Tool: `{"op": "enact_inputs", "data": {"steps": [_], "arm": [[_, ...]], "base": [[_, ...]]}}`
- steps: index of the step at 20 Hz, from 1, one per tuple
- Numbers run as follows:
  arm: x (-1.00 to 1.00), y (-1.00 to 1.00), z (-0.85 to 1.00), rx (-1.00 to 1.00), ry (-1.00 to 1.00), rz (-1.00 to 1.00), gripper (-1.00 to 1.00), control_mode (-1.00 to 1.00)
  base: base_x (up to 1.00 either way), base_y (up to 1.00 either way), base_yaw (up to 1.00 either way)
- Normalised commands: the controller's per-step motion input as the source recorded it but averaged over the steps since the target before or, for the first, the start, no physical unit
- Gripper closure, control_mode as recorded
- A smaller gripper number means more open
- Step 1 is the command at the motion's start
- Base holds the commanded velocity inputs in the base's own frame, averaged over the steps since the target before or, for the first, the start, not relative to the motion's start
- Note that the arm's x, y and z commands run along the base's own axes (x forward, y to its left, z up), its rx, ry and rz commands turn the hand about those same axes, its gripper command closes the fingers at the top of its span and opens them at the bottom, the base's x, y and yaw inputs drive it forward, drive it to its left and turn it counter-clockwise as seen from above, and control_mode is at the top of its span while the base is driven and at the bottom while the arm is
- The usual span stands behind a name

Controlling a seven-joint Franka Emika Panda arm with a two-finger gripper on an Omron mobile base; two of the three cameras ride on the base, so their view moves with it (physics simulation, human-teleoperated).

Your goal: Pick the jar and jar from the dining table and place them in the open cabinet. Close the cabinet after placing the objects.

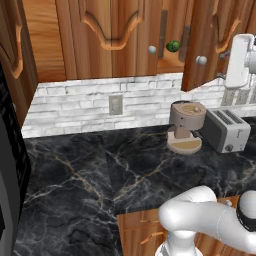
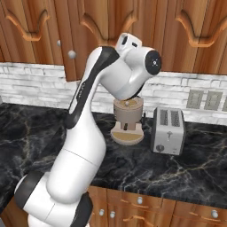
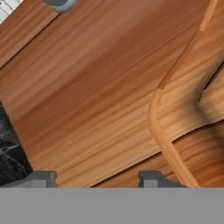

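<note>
The orange-brown wall cabinet [image 1: 115, 35] hangs above the counter. Its right door [image 1: 207, 40] is swung out, with a round silver knob [image 1: 201, 60] near its lower edge. My gripper [image 1: 222, 65] is raised to that door and faces its outer side. In the hand view the arched raised panel [image 3: 131, 87] of the door is very close, and my gripper [image 3: 96, 179] is open with nothing between its fingertips. From the right, the open door hides the cabinet opening. The jars and the dining table are out of view.
A grey-brown round appliance [image 1: 186, 125] on a tan disc and a silver toaster [image 1: 226, 129] stand on the black marble counter [image 1: 100, 175] below the open door. White brick tiles [image 1: 80, 107] back the counter. A small green round thing [image 1: 173, 46] sits inside the cabinet. A dark tall unit [image 1: 10, 175] is at the left.
</note>
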Motion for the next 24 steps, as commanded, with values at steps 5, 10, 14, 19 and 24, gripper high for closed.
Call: {"op": "enact_inputs", "data": {"steps": [5,10,14,19,24], "arm": [[0.79,0.39,0.03,-0.13,-0.14,-0.05,-1.00,-1.00],[0.69,0.43,0.00,-0.13,-0.15,-0.03,-1.00,-1.00],[0.64,0.43,0.00,-0.12,-0.15,-0.02,-1.00,-1.00],[0.72,0.40,0.00,-0.10,-0.11,-0.02,-1.00,-1.00],[0.64,0.38,0.00,-0.10,-0.09,-0.01,-1.00,-1.00]], "base": [[0.00,0.00,0.00],[0.00,0.00,0.00],[0.00,0.00,0.00],[0.00,0.00,0.00],[0.00,0.00,0.00]]}}
